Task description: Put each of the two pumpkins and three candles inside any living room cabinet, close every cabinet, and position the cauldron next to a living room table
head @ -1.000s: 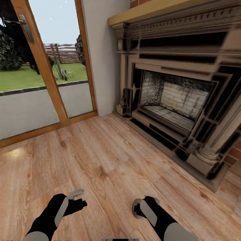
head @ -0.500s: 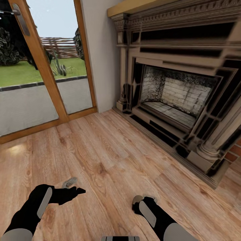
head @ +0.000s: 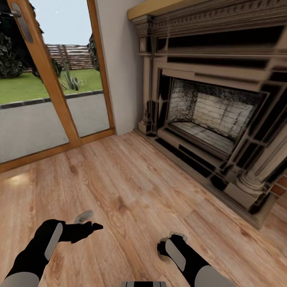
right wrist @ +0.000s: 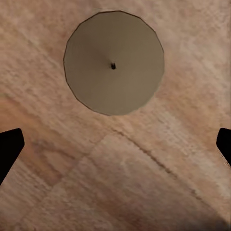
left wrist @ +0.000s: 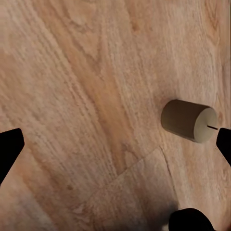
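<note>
One candle is on the wooden floor. It is a short beige cylinder, to the right of my left gripper (head: 89,228) (left wrist: 115,147). That gripper is open. The candle (right wrist: 113,62) (head: 178,234) stands upright, its round top and wick seen from straight above. My right gripper (head: 162,247) (right wrist: 115,144) hangs over it, open wide, with nothing between the fingers.
A large stone fireplace (head: 211,115) with a raised hearth runs along the right. A wood-framed glass door (head: 52,79) onto a garden closes off the left rear, with a white wall corner (head: 119,67) between them. Wooden floor (head: 131,187) lies ahead.
My left arm has swung out to the left and lower, and its gripper now points sideways toward the upright candle. The right arm has barely moved. The view has shifted slightly.
</note>
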Tool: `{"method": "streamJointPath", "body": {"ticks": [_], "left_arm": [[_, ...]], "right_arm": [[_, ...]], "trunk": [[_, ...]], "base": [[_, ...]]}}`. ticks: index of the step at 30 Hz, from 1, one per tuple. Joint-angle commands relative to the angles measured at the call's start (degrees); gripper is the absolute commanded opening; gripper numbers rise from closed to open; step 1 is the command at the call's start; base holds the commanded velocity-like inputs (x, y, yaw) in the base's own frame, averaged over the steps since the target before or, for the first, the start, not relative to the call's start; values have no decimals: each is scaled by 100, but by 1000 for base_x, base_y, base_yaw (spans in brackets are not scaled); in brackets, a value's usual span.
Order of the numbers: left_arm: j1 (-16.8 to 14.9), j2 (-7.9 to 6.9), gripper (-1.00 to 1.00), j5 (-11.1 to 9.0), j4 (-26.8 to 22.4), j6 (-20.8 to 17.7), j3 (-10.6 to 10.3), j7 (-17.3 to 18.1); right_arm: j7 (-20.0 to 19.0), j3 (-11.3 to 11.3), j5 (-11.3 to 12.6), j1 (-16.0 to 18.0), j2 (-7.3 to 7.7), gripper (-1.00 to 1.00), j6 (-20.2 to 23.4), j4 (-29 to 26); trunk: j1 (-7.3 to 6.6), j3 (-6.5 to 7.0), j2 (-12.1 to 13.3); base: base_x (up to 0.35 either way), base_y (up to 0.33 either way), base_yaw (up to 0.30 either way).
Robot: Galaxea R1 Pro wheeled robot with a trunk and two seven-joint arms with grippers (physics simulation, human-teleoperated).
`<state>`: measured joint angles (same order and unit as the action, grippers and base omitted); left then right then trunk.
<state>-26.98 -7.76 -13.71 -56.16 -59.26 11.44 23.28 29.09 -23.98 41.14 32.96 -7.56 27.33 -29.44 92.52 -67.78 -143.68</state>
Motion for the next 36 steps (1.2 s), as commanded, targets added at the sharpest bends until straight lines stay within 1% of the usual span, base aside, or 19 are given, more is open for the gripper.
{"method": "streamJointPath", "body": {"ticks": [1,6,11,19,25,32,36], "left_arm": [[0,6,100,0,0,5,-1,0],[0,17,100,2,0,13,-1,1],[0,21,100,2,0,19,-8,2],[0,28,100,1,0,20,-26,1],[0,29,100,1,0,12,-12,1],[0,29,100,0,0,11,-10,1],[0,58,100,0,0,12,-10,1]], "right_arm": [[0,-1,1,0,0,100,-1,0],[0,-1,2,0,0,100,-2,0],[0,-1,3,0,0,100,-4,0],[0,-9,0,0,2,100,-27,0],[-21,-29,-1,0,8,100,-183,0],[-215,-36,-7,-4,10,100,-221,-4],[-239,-36,-7,-3,15,100,-286,-5]], "trunk": [[0,0,0],[0,0,0],[0,0,0],[0,0,0],[16,-133,-8],[34,-288,-17],[44,-377,-23]], "base": [[223,0,0],[121,0,0],[227,0,0],[39,0,0],[2,0,0],[0,0,0],[0,0,0]]}}
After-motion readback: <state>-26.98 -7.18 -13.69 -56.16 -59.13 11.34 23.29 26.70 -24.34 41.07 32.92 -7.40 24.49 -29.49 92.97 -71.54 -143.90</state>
